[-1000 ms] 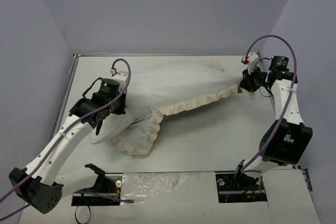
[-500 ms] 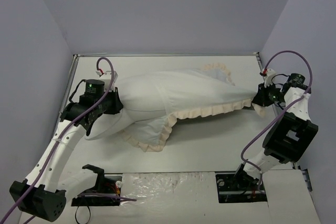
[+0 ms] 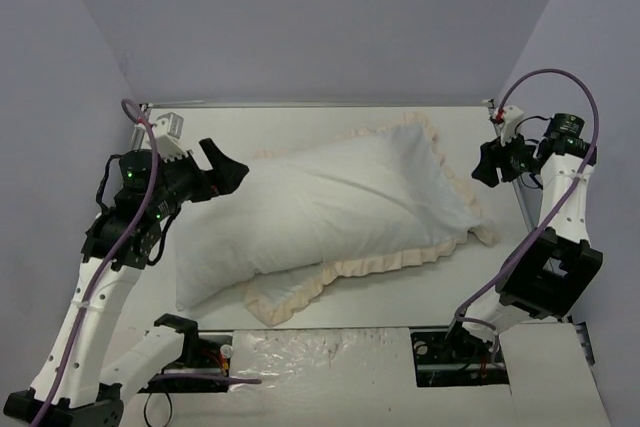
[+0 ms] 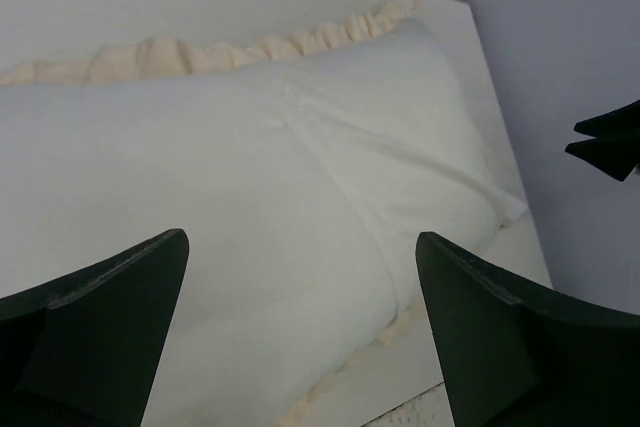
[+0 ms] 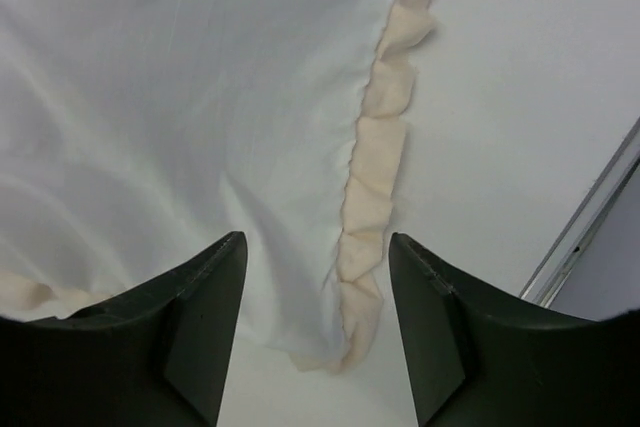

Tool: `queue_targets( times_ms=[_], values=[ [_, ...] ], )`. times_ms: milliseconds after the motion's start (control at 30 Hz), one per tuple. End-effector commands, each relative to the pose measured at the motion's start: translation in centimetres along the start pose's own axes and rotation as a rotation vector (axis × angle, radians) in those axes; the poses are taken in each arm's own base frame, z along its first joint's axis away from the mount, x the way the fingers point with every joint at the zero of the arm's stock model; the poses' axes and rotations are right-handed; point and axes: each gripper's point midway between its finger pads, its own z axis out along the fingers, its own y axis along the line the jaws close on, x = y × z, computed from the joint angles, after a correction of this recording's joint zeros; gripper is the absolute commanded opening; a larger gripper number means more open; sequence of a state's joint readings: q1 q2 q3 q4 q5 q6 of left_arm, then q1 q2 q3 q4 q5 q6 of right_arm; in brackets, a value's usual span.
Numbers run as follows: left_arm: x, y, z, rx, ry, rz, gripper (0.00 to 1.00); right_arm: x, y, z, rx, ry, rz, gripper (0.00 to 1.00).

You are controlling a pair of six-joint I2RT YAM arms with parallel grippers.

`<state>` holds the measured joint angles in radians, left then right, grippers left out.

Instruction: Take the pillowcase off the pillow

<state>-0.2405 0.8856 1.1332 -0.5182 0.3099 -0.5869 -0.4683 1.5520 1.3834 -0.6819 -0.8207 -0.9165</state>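
Note:
The pillowcase (image 3: 380, 187) lies white face up across the middle of the table, its cream frill (image 3: 400, 257) running along its near edge and round the right corner. The pillow (image 3: 205, 272) sticks out of it, plain white, at the near left. My left gripper (image 3: 225, 172) hangs wide open above the pillow's left end, holding nothing; in the left wrist view the gripper (image 4: 300, 327) frames the white fabric (image 4: 420, 147) below. My right gripper (image 3: 487, 169) is open just right of the case's right corner. In its own view the gripper (image 5: 315, 317) has the frilled corner (image 5: 365, 247) lying loose beneath it.
The white table (image 3: 400, 292) is walled at the back and on both sides. A metal rail (image 5: 590, 227) runs along its right edge, close to my right gripper. The arm bases and a board with cabling (image 3: 330, 352) sit along the near edge.
Both grippers have opened and let go of the fabric. The stretched pillow and case have dropped flat onto the table. My left arm has pulled back up.

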Motion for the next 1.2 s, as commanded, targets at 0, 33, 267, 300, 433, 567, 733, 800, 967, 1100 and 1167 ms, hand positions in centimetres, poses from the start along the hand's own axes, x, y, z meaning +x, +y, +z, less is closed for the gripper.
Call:
queue_targets(
  times_ms=[0, 33, 267, 300, 433, 567, 733, 800, 967, 1100, 1167],
  values=[
    [-3.7, -0.9, -0.2, -0.011, -0.123, -0.093, 0.97, -2.9, -0.1, -0.3, -0.007, -0.058, 0.141, 0.55],
    [-3.9, 0.3, 0.2, -0.079, -0.14, -0.132, 0.95, -3.2, -0.1, 0.0, -0.015, -0.063, 0.168, 0.56],
    [-3.5, 8.7, 2.5, -0.493, -0.138, -0.29, 0.94, -6.1, -0.2, 5.7, 0.003, -0.116, 0.523, 0.82],
    [-4.2, 9.1, 2.6, -0.511, -0.153, -0.322, 0.94, -6.0, -1.0, 6.2, 0.079, -0.118, 0.573, 0.9],
    [-4.8, 13.0, 3.5, -0.609, -0.156, -0.505, 0.94, -10.0, -2.2, 8.1, 0.254, -0.276, 0.81, 1.0],
    [-5.0, 15.7, 4.5, -0.589, -0.164, -0.681, 0.94, -11.6, -1.5, 11.8, 0.173, -0.273, 1.047, 1.0],
    [-5.3, 18.6, 6.0, -0.577, -0.169, -0.816, 0.94, -13.4, -1.2, 17.1, 0.073, -0.28, 1.185, 1.0],
    [-5.0, 19.8, 6.4, -0.59, -0.149, -0.851, 0.94, -13.6, -0.6, 19.5, 0.061, -0.255, 1.197, 1.0],
    [-3.3, 22.4, 8.8, -0.641, -0.057, -0.879, 0.94, -12.6, 0.7, 23.6, 0.074, -0.195, 1.218, 1.0],
    [-2.6, 24.0, 10.5, -0.662, -0.006, -0.863, 0.94, -11.5, 2.0, 26.5, 0.078, -0.146, 1.227, 0.99],
    [-2.3, 24.8, 11.4, -0.671, 0.023, -0.85, 0.94, -11.3, 2.1, 27.2, 0.074, -0.138, 1.238, 0.93]
  ],
)
